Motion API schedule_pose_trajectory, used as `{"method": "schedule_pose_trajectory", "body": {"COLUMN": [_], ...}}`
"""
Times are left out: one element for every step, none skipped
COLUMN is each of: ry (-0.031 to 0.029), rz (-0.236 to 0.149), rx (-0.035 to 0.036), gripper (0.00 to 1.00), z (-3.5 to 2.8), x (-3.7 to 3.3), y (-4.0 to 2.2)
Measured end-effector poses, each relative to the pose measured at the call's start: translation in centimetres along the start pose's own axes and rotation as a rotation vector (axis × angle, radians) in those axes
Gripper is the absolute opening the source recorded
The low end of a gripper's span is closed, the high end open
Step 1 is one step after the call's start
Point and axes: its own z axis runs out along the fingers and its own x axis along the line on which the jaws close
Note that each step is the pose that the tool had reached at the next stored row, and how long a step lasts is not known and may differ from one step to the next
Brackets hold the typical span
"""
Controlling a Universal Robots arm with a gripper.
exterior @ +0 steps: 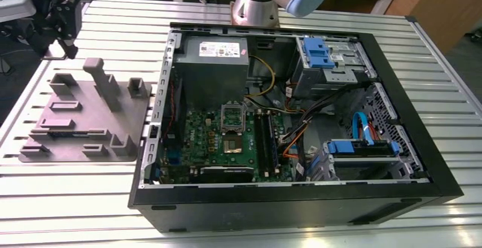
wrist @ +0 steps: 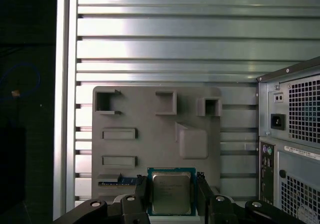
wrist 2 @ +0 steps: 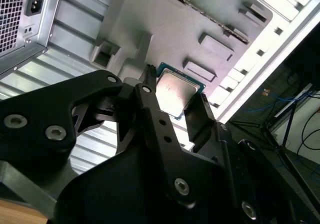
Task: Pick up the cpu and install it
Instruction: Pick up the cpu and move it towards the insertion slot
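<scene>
Hand (wrist: 171, 180) | clamped on cpu (wrist: 171, 193); flat square, silver-grey metal top, green rim

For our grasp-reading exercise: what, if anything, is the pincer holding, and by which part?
The cpu, clamped in the pincer by two opposite side edges, lifted above the grey tray.

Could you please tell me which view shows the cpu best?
The first wrist view: the cpu faces the camera squarely, its whole top clear. The second wrist view shows it slanted, partly hidden by the gripper.
</scene>
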Motion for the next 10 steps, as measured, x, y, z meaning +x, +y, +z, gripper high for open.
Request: {"method": "schedule_pose_trajectory", "body": {"ry": [0.0000, 0.0000, 0.0000, 0.0000, 0.0000, 0.0000, 0.0000, 0.0000, 0.0000, 0.0000], "rz": [0.000, 0.000, 0.000, 0.000, 0.000, 0.000, 0.000, 0.000, 0.000, 0.000], "rx": [-0.0001, -0.0001, 0.0000, -0.0001, -0.0001, -0.0001, 0.0000, -0.0001, -0.0001, -0.0001], "gripper": [0.47, 0.47, 0.47, 0.47, 0.47, 0.47, 0.47, 0.47, 0.47, 0.47], "z": [0.00, 0.00, 0.00, 0.00, 0.01, 0.01, 0.00, 0.01, 0.01, 0.01], "x": [-0.01, -0.07, -0.14, -0.16, -0.18, -0.20, -0.22, -0.24, -0.26, -0.28], "y": [0.00, 0.00, 0.00, 0.00, 0.00, 0.00, 0.00, 0.00, 0.00, 0.00]}}
